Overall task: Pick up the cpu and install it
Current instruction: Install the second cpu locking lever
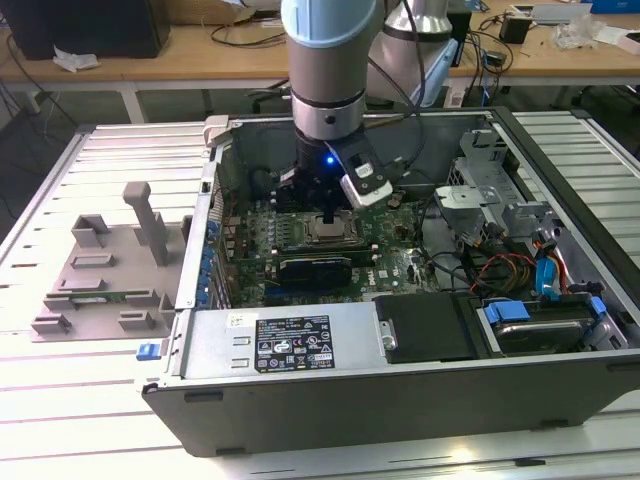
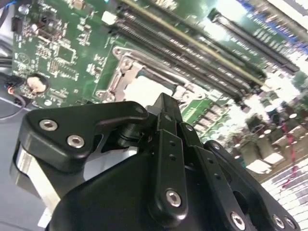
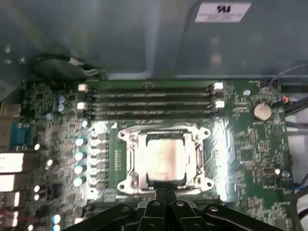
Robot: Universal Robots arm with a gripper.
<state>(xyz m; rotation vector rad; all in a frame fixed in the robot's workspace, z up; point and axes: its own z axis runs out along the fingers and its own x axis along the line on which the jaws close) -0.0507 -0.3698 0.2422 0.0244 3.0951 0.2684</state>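
Observation:
The cpu (image 3: 165, 159), a pale silver square, lies flat inside the metal-framed socket (image 3: 127, 166) on the green motherboard (image 3: 250, 159). In the exterior view the cpu (image 1: 331, 234) sits in the middle of the open computer case (image 1: 400, 400). My gripper (image 1: 328, 212) hangs straight above it, low over the board. Both wrist views show the black fingers drawn together to one tip, gripper (image 3: 161, 191) at the socket's edge and gripper (image 2: 163, 100) just in front of the cpu (image 2: 142, 89). Nothing shows between the fingers.
Long memory slots (image 3: 149, 101) run beside the socket and a coin battery (image 3: 262, 110) sits nearby. A power supply (image 1: 290, 342) lines the case's near wall. Drive bays and coloured cables (image 1: 520, 270) crowd the exterior view's right. Grey fixture blocks (image 1: 100, 270) stand on the table (image 1: 60, 400) at the left.

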